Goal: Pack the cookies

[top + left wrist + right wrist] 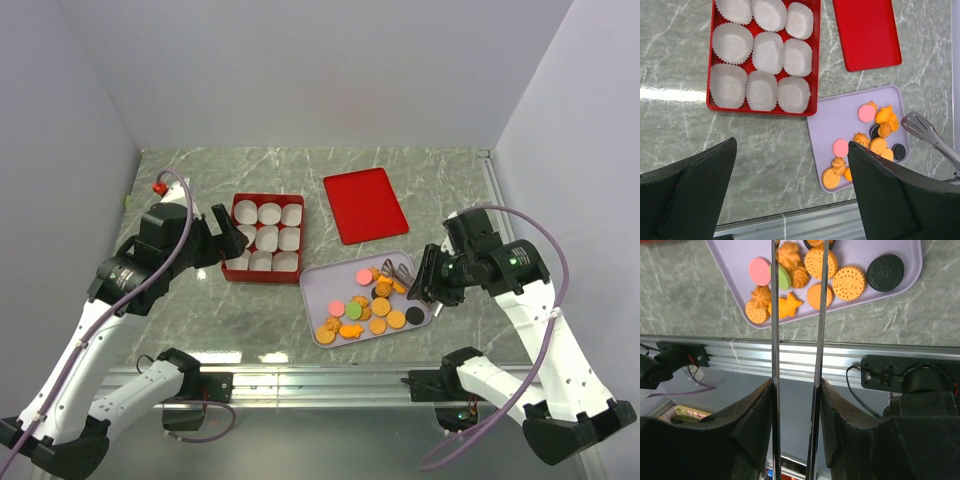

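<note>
Nine paper cups [767, 52] in the red box [814, 75], and all look empty, so I judge packing hasn't started. All the cookies [370, 305] sit on the lavender tray [320, 282], at my near right.

My right gripper [796, 395] is about half closed on the tongs [774, 315], pinching both arms. The blades stand apart with nothing between them, and their tips hang at the far-right edge of the cookie cluster.

How I'd do the pick:
- straddle one cookie only. The ones in the cluster touch and overlap, so there's a risk of a double grab.
- the black cookie [885, 272] near the tray corner lies just clear of its neighbour, so it's the cleaner first target.
- come down square to the tray and squeeze gently. These look brittle.
- lift clear of the tray rim before swinging to the box.

My left gripper [792, 150] is fully open and holds nothing. It hovers by the near-left side of the box, and I'd keep it out of the drop path.

The red lid [867, 32] lies flat beyond the tray, apart from the box, and isn't in the way. The box corner is just beside the tray's far corner, so the transfer looks short.
</note>
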`<state>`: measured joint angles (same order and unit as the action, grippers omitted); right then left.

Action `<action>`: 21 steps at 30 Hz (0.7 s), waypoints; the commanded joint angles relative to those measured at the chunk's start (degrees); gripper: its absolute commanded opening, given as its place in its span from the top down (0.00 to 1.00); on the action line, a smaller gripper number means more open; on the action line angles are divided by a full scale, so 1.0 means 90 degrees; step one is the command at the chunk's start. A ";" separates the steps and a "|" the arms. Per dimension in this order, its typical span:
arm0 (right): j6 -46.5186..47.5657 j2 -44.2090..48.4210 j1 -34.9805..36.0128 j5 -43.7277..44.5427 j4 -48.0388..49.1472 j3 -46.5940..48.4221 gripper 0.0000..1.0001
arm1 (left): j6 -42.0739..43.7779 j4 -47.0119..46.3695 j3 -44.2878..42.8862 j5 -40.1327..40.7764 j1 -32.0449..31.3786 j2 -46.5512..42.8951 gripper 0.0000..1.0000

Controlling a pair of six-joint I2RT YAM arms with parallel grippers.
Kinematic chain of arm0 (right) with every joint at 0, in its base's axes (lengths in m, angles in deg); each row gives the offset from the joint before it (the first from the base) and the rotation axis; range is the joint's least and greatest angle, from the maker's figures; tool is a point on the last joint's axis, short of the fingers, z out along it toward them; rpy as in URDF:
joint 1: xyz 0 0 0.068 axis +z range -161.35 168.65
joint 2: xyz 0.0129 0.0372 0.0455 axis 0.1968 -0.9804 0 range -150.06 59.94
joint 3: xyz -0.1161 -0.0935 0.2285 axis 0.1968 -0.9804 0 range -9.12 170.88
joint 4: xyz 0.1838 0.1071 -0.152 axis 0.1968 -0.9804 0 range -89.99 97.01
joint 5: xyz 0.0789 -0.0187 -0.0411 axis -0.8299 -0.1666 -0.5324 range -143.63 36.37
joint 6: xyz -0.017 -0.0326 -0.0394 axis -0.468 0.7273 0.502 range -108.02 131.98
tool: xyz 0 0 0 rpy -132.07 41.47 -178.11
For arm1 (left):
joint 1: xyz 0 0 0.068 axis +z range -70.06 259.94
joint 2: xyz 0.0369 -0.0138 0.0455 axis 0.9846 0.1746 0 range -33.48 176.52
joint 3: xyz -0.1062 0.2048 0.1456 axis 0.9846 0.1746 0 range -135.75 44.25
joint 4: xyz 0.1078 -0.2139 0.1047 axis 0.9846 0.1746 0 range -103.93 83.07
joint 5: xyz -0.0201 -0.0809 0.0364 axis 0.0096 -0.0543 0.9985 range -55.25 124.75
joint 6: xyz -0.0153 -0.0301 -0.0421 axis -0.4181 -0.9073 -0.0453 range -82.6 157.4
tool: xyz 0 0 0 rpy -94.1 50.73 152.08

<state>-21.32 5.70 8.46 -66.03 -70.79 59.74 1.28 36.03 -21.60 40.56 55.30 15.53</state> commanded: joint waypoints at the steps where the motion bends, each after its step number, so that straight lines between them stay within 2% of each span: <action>1: -0.0031 0.0089 0.0093 -0.0038 -0.0456 -0.0063 0.54 | 0.0156 -0.0228 -0.0067 0.0086 -0.0133 0.0013 0.00; 10: -0.0118 -0.0018 0.0424 0.0089 -0.0301 -0.0454 0.52 | 0.0166 -0.0404 -0.0067 -0.0264 -0.0201 0.0189 0.01; 14: -0.0128 -0.0310 0.0611 0.0323 -0.0291 -0.0435 0.48 | 0.0195 -0.0394 -0.0125 -0.0244 -0.0211 0.0218 0.01; 21: -0.0138 -0.0663 0.0787 0.0724 -0.0301 -0.0278 0.48 | 0.0205 -0.0355 -0.0194 -0.0215 -0.0211 0.0238 0.01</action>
<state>-21.95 0.23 14.80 -62.40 -70.59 55.70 1.87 34.74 -21.60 39.09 53.62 17.79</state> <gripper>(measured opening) 0.527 0.993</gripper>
